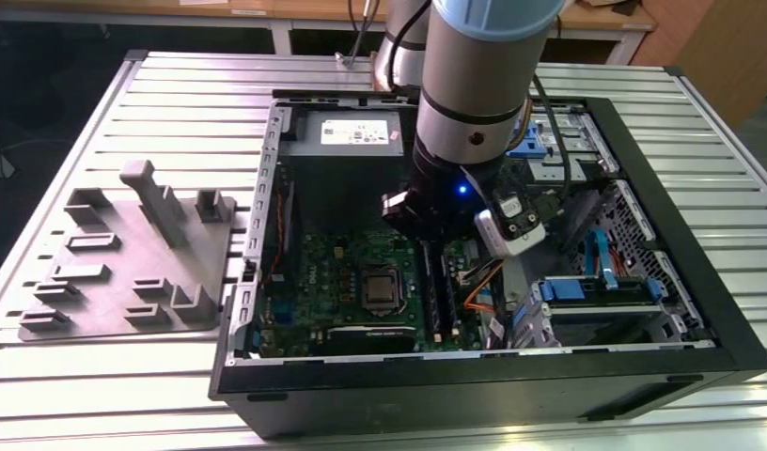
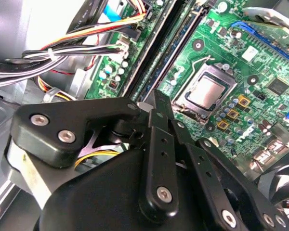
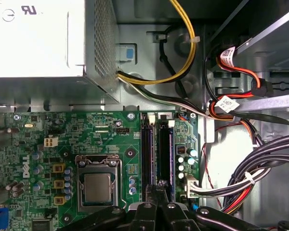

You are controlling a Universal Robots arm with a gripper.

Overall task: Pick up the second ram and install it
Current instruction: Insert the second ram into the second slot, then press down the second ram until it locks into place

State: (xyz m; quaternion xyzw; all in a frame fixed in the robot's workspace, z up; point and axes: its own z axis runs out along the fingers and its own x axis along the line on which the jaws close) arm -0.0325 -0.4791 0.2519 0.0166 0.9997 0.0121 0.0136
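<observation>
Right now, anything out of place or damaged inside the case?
Nothing spilled, broken or askew. The gripper hangs over the black memory slots on the motherboard; cables lie bundled beside it. Only oddity: the processor sits bare in its socket, no cooler on it.

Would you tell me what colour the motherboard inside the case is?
Green; the motherboard shows best in the first wrist view.

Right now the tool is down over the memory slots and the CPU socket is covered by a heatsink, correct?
Not quite. The tool is down over the memory slots, but the CPU socket is bare, with no heatsink on it; both wrist views show the metal chip lid exposed.
</observation>
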